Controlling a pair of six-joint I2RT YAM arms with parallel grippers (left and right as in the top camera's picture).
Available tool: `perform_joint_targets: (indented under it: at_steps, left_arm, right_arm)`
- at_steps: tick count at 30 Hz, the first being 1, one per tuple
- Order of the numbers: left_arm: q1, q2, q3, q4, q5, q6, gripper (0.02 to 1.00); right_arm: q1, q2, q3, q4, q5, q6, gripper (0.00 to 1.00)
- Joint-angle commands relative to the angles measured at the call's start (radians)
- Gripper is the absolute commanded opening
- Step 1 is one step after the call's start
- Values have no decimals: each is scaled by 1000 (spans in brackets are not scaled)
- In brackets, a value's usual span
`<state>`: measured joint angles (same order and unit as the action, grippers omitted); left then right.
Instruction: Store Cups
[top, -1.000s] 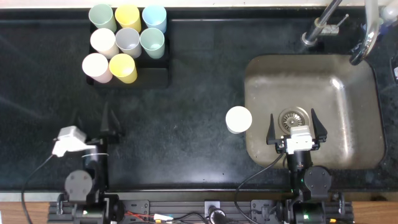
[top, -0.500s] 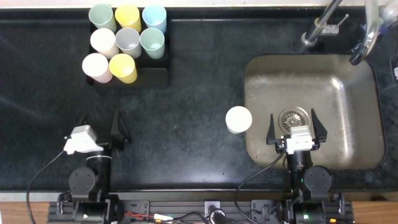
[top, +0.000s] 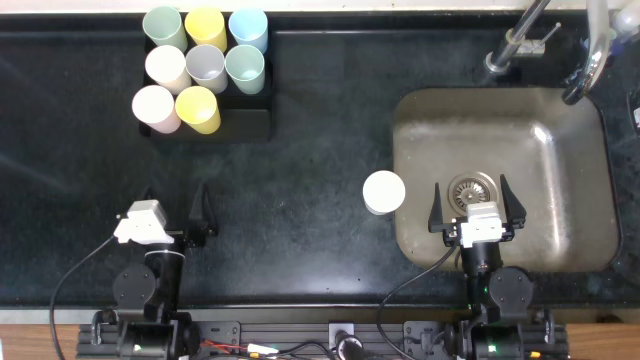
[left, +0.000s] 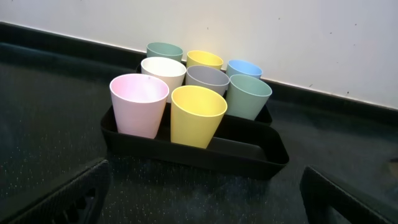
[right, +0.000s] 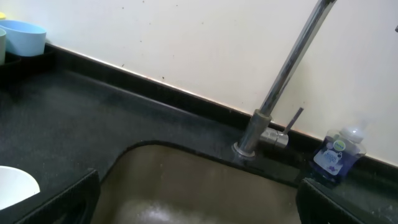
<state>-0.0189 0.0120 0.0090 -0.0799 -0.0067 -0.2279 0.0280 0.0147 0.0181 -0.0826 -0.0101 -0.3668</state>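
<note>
A black tray (top: 250, 125) at the counter's back left holds several upright cups in pastel colours; the pink cup (left: 138, 106) and a yellow cup (left: 196, 115) stand in its front row. The tray's right front part (left: 249, 163) is bare. One white cup (top: 384, 192) stands alone on the counter by the sink's left edge, and its rim (right: 15, 183) shows in the right wrist view. My left gripper (top: 177, 207) is open and empty near the front of the counter, facing the tray from a distance. My right gripper (top: 472, 200) is open and empty over the sink.
The steel sink (top: 540, 130) takes up the right side, with a faucet (top: 520, 35) behind it and a soap bottle (right: 336, 155) at the wall. Dark counter lies between the tray and the sink.
My left gripper has shifted to the right and turned, so its fingers now point up toward the tray. The right arm and the cups have not moved.
</note>
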Motion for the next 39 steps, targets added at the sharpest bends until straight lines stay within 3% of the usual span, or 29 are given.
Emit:
perform_joint_targets:
  at_steps: [1, 30, 39]
  left_arm:
    - [5, -10, -2, -2, 21, 22, 1000]
    - [5, -10, -1, -2, 21, 22, 1000]
    - [5, -10, -1, -2, 21, 22, 1000]
  right_arm:
    - [4, -11, -13, 5, 7, 3, 998]
    - [4, -11, -13, 5, 6, 5, 998]
    - [6, -11, -13, 24, -26, 98, 998]
